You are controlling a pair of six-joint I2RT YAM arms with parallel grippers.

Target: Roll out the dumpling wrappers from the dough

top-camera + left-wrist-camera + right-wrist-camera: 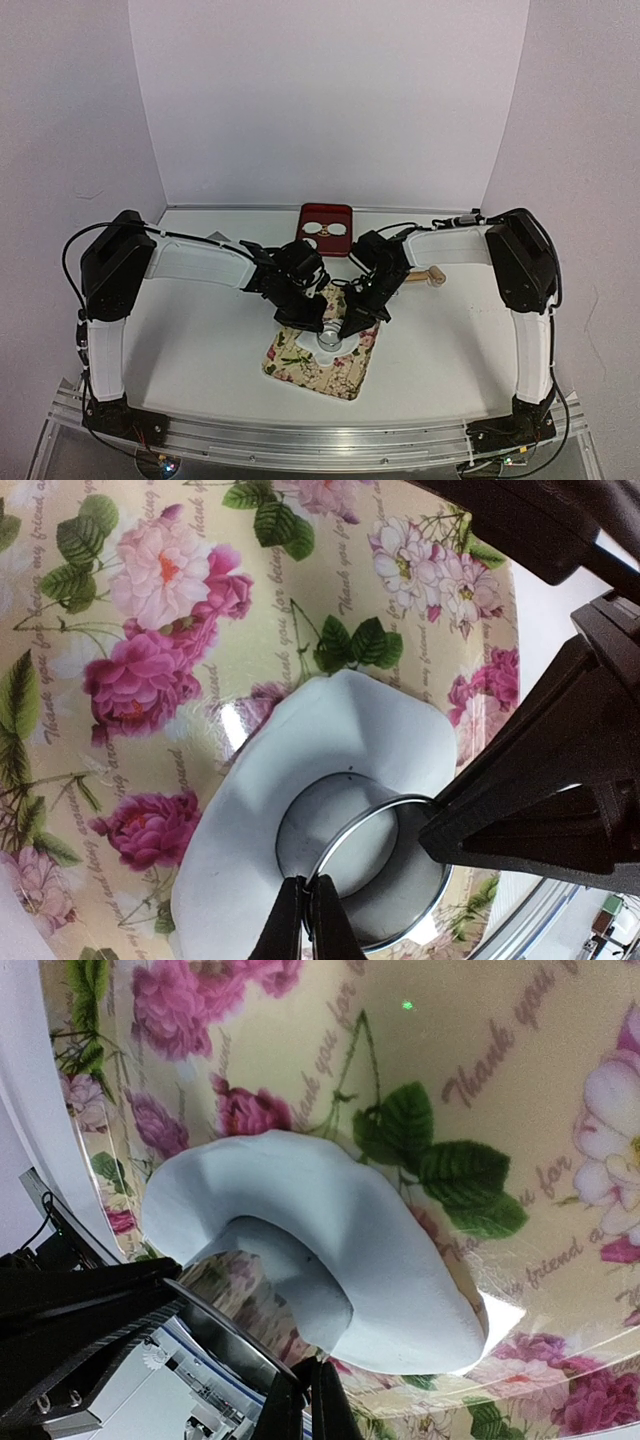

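The dough [330, 730] is a flattened white sheet on the floral mat [150, 580]. A small metal ring [385, 812] stands pushed through it, and the dough wraps round the ring's wall [225, 1305]. My left gripper [307, 892] is shut on the ring's rim. My right gripper [308, 1378] is shut on the opposite rim. In the top view both grippers, left [316, 324] and right [352, 322], meet over the ring [329, 340] and dough [347, 346]. Three dumpling wrappers [318, 229] lie in a red tray [326, 213] at the back.
A wooden rolling pin [428, 276] lies to the right of the mat [300, 366], behind the right arm. White walls close in the table on three sides. The right gripper's black body [540, 780] fills the right of the left wrist view.
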